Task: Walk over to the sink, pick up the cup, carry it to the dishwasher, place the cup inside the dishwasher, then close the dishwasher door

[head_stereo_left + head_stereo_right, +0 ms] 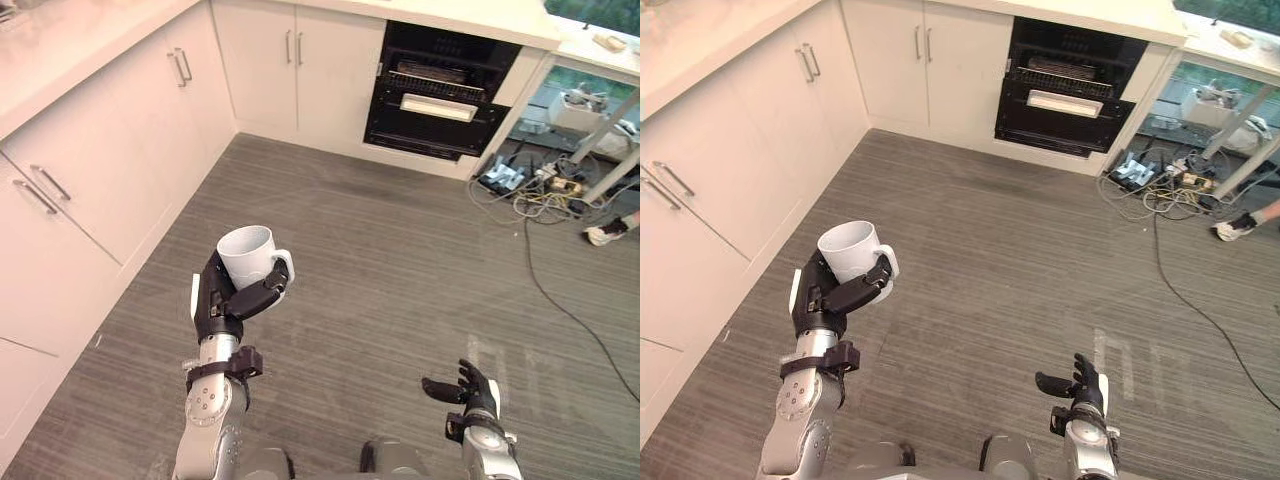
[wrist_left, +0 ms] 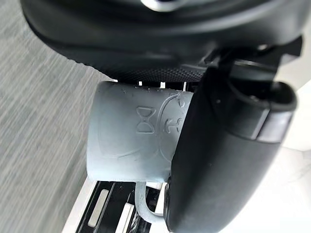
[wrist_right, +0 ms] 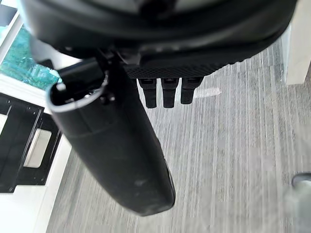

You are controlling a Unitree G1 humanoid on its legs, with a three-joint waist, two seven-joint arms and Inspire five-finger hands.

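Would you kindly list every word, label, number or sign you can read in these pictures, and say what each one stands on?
None can be read as words or numbers.
Cup, held in the left hand: raised marks on its side, shapes only, not legible as letters.
Dishwasher: any label is too small to read.
Cables on the floor beside it: any print there is too small to read.
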